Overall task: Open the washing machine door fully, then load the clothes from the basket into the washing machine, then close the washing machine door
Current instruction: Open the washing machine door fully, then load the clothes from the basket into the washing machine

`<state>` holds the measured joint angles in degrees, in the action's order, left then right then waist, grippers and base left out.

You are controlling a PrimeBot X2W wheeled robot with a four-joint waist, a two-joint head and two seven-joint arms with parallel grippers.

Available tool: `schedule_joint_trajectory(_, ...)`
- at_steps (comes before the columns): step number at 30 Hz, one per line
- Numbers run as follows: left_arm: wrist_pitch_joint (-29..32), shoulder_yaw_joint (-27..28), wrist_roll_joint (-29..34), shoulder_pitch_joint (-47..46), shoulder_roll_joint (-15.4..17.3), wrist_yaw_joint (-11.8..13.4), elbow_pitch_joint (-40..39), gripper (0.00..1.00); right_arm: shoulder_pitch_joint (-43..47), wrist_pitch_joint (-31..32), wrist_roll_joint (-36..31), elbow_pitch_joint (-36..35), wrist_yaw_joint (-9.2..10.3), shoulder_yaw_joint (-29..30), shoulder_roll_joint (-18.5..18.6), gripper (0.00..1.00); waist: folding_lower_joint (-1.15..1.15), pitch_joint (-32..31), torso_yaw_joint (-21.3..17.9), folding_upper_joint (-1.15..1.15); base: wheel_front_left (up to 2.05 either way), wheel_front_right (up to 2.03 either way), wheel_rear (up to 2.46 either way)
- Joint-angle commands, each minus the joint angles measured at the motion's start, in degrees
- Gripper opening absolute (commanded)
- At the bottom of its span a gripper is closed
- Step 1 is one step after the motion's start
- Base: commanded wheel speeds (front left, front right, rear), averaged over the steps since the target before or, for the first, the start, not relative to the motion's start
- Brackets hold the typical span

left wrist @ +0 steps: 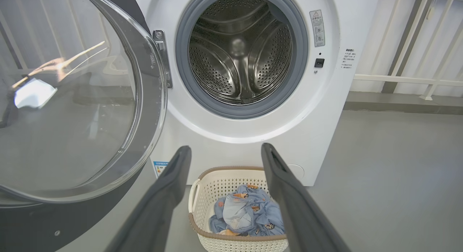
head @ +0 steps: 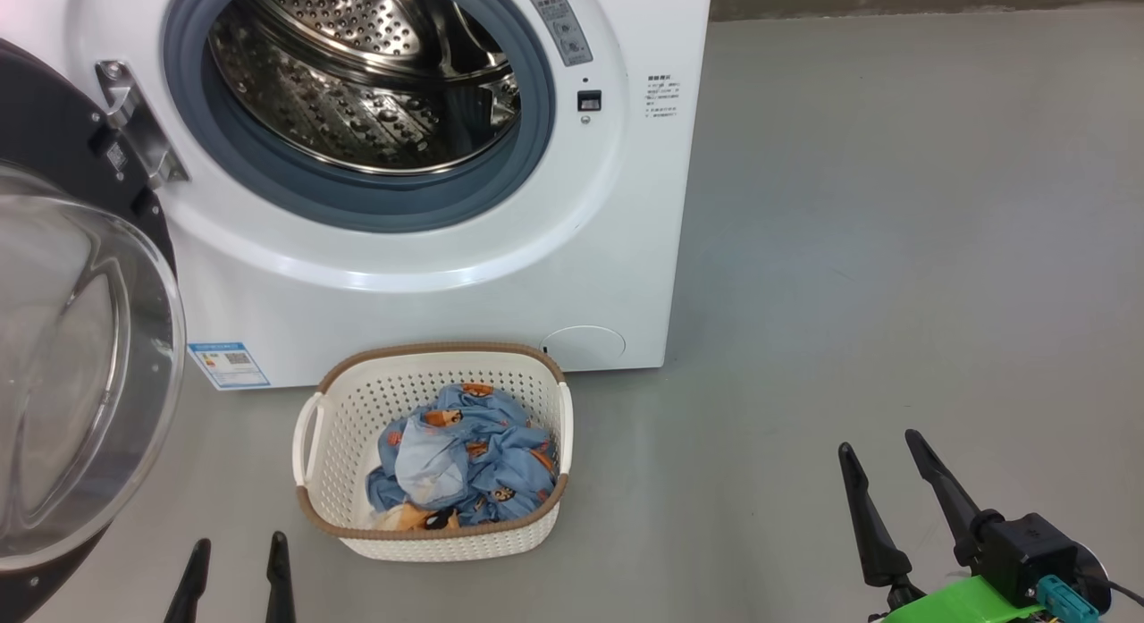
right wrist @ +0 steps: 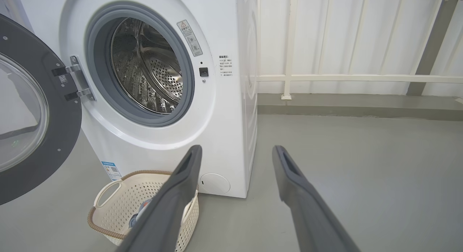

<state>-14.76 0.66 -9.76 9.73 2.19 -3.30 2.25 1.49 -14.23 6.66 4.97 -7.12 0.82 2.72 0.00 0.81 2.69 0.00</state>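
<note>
1. Two claws, nearest the camera. The left claw (head: 239, 551) sits low at the left of the head view, its dark fingers spread apart with nothing between them. The right claw (head: 879, 449) sits low at the right, its fingers likewise parted wide and empty. It hangs over the bare grey floor (head: 894, 248), well apart from the basket.
2. One basket (head: 349, 426): cream-white perforated plastic with a brown woven-look rim and side handles. It stands upright on the floor, just in front of the washing machine and ahead of the claws, nearer the left one.
3. The clothes (head: 474, 462): blue fabric printed with orange-brown bears, pale blue lining showing. They lie in a crumpled heap inside the basket, toward its right side.
4. The washing machine door (head: 71, 364): swung open to the left on a metal hinge (head: 138, 131), with a black rim and a bulging clear glass bowl.
5. The washing machine (head: 429, 301): a white front loader with its opening uncovered.
   - A grey-blue gasket (head: 357, 203) rings the steel perforated drum (head: 366, 78).
   - A blue energy sticker (head: 228, 364) sits low on the front, left of the basket.
6. One white railing (right wrist: 325, 78), farthest back, beyond the machine's right side.
</note>
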Motion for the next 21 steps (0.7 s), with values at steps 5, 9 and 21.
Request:
schedule_joint_trajectory(5, -0.24, 2.21, 0.48, -2.6, 0.69, -0.56, -1.01, 1.0, -0.35, -0.51, 0.07, -1.19, -0.36, -1.21, 0.16, 1.0, 0.0, -0.03, 0.25, 0.0, 0.0, 0.0, 0.0)
schedule_joint_trajectory(9, -0.24, 2.28, 0.64, -2.61, 0.69, -0.74, -1.41, 1.0, -0.21, -0.51, 0.15, -1.02, -0.36, -1.32, 0.16, 1.0, 0.0, -0.22, 0.49, 0.0, 0.0, 0.0, 0.0)
schedule_joint_trajectory(21, -0.24, 2.71, 1.35, -2.73, 0.69, -1.49, -1.51, 1.0, -0.14, -0.44, 0.23, -0.95, -0.36, -1.43, 0.16, 1.0, 0.0, -0.44, 0.8, 0.0, 0.12, -0.12, 0.0)
